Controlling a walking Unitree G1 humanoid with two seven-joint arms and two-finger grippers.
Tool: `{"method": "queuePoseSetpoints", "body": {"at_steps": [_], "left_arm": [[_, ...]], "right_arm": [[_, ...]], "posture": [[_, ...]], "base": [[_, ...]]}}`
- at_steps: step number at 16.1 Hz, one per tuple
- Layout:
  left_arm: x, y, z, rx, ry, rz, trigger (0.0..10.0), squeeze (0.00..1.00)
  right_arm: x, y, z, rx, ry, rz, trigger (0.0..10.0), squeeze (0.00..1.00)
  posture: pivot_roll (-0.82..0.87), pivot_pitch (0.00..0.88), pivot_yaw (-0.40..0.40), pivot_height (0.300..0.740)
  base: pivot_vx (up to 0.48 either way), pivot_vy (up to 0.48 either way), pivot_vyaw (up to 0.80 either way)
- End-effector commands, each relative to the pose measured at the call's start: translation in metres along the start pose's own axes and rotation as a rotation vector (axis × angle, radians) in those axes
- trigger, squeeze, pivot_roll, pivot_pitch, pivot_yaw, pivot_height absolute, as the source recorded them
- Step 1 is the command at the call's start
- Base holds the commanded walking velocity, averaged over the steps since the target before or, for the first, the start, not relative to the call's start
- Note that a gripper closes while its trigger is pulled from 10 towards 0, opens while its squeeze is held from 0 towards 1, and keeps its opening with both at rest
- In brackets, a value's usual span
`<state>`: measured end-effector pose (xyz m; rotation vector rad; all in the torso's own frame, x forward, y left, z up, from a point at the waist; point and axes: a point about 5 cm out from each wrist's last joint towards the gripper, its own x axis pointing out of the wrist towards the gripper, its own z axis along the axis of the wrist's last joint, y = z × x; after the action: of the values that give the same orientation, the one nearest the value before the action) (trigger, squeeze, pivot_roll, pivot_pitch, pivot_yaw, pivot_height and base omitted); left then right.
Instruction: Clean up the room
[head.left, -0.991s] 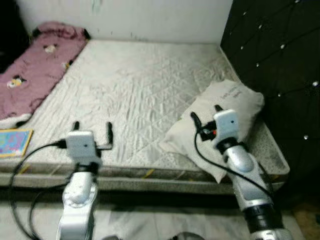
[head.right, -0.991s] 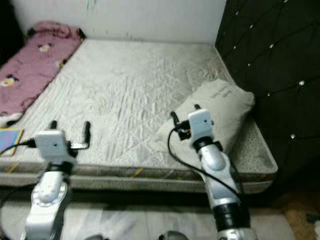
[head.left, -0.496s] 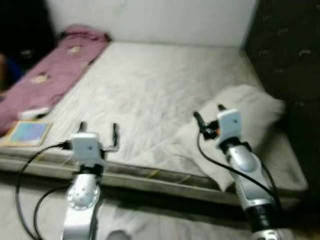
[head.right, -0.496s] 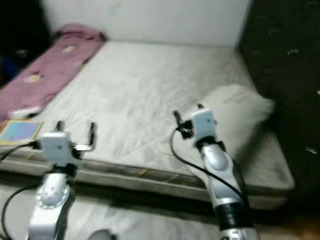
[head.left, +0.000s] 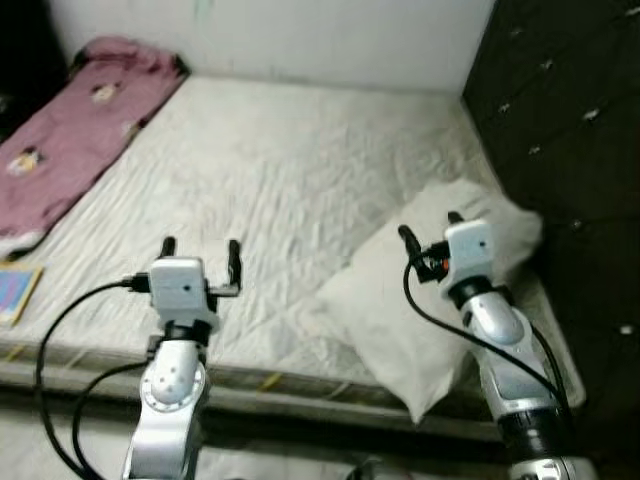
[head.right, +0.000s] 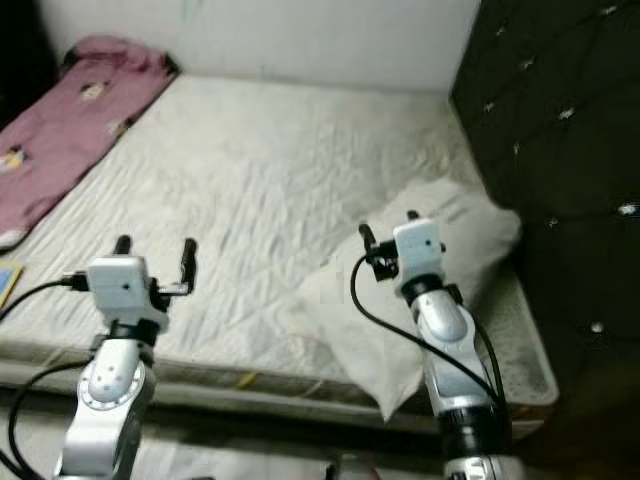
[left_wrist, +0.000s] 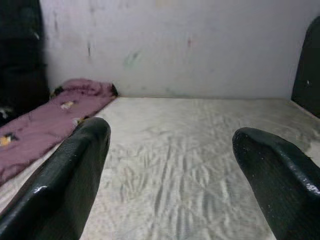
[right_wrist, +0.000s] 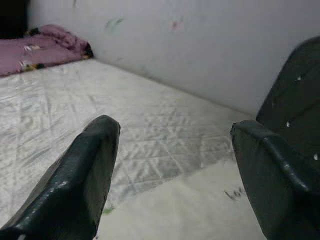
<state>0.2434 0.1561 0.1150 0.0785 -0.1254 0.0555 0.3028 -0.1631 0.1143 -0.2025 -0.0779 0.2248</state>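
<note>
Above bed (head.left: 300, 170): right hand (head.left: 432, 232) held spread over white pillow (head.left: 400, 300); left hand (head.left: 200, 252) held spread over bare mattress; pink blanket (head.left: 70, 130) laid at far left.

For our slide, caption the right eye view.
Both open end effectors, left and right, hover over a mattress beside a pillow.
</note>
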Motion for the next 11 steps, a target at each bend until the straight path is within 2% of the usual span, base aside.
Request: {"method": "queuePoseSetpoints", "body": {"at_steps": [1,2,5,7,11], "left_arm": [[-0.0019,0.0079,-0.0031,0.017,0.02,0.034,10.0,0.0],[-0.0019,0.008,-0.0029,0.023,0.02,0.033,10.0,0.0],[-0.0021,0.0063,-0.0033,0.025,0.024,0.023,10.0,0.0],[-0.0018,0.0052,-0.0035,0.02,0.025,0.015,10.0,0.0],[-0.0019,0.0048,-0.0036,0.014,0.027,0.015,10.0,0.0]], "right_arm": [[0.0036,0.0085,0.0044,0.017,-0.019,0.024,10.0,0.0],[0.004,0.0085,0.0029,0.037,-0.008,0.019,10.0,0.0],[0.0034,0.0078,0.0025,0.038,-0.011,0.016,10.0,0.0],[0.0028,0.008,0.002,0.04,-0.008,0.015,10.0,0.0],[0.0023,0.0084,0.0007,0.039,-0.003,0.015,10.0,0.0]], "posture": [[-0.07,0.007,-0.014,0.74],[-0.07,0.007,-0.014,0.74],[-0.07,0.004,-0.01,0.74],[-0.07,0.002,-0.009,0.74],[-0.07,0.002,-0.008,0.74]], "base": [[0.0,0.0,0.0],[0.0,0.0,0.0],[0.0,0.0,-0.77],[0.0,-0.345,-0.57],[0.0,-0.399,0.0]]}}
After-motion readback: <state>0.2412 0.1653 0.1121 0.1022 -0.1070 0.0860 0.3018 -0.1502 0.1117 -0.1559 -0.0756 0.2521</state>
